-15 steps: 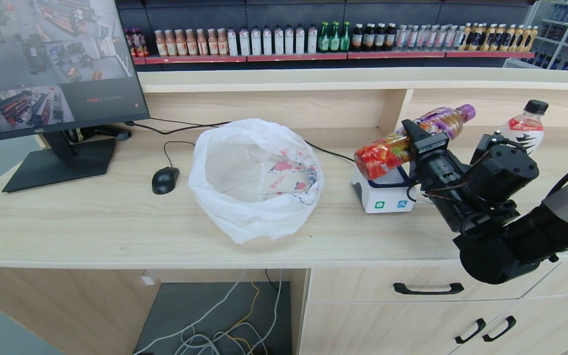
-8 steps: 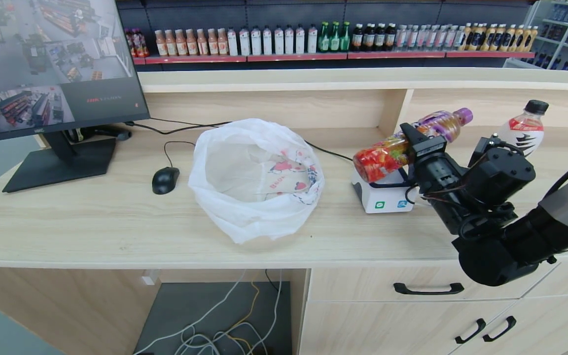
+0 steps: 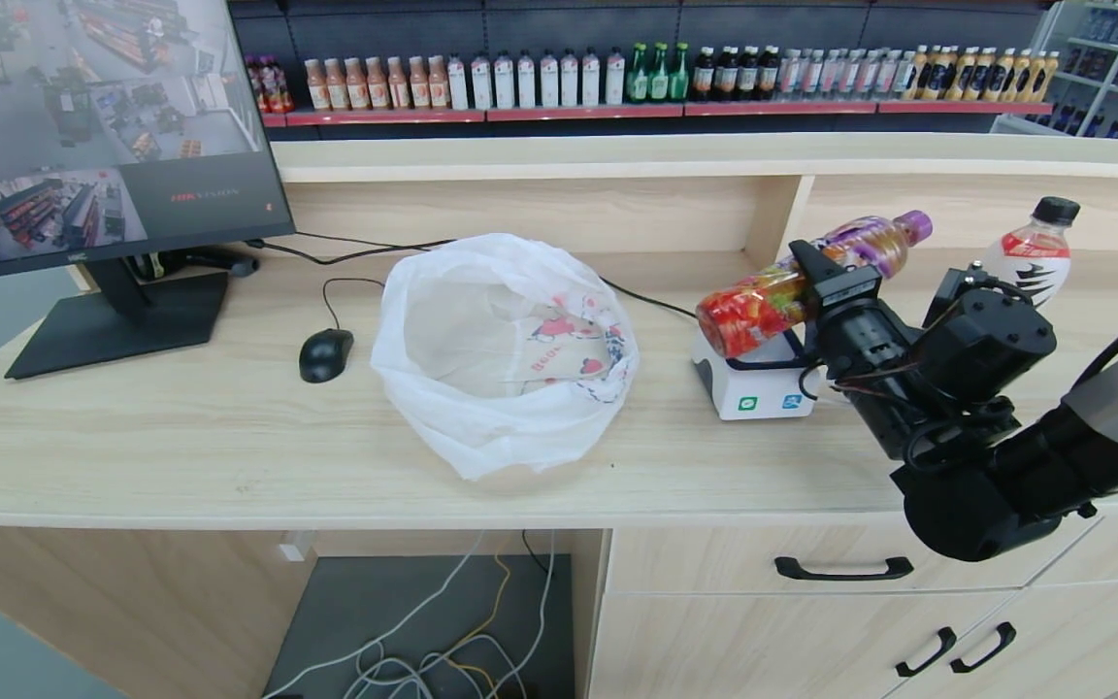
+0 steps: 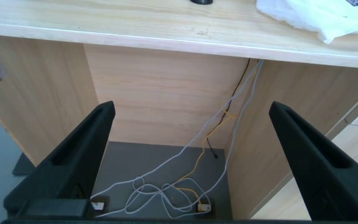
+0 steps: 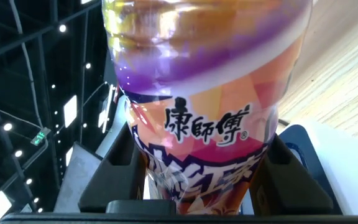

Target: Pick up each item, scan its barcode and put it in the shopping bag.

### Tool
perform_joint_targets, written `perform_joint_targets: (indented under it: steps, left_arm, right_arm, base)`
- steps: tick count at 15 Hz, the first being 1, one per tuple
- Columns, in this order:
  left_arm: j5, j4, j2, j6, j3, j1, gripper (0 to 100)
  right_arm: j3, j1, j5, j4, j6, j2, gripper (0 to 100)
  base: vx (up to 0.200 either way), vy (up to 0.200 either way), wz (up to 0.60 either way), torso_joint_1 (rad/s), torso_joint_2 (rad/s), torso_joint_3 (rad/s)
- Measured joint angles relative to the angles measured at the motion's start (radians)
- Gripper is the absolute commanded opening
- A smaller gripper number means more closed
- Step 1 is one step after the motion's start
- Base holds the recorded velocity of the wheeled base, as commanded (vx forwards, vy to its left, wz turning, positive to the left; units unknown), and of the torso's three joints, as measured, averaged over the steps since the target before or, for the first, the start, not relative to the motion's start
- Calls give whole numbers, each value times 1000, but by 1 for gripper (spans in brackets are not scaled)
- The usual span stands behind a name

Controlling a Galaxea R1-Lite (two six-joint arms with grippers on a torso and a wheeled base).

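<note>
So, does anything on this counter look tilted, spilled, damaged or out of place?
Nothing looks wrong. The juice bottle lies nearly sideways, but only because the right gripper holds it above the white scanner. The shopping bag sits open on the counter, and the black-capped bottle stands upright. I see no spill.

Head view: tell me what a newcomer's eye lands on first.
The bright multicoloured bottle stands out, gripped sideways in the right end effector over the white scanner at the right of the counter. Next comes the open white shopping bag at the counter's middle.
</note>
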Motion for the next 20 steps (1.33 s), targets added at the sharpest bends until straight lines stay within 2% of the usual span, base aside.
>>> perform_joint_targets:
  steps: [3, 20]
  left_arm:
    - [0, 0, 0, 0, 0, 0, 100]
    - [0, 0, 0, 0, 0, 0, 100]
  right_arm:
    - [-14, -33, 55, 0, 14, 3, 0]
    - [-26, -22, 57, 0, 6, 5, 0]
  base:
    - [0, 0, 0, 0, 0, 0]
    - [0, 0, 0, 0, 0, 0]
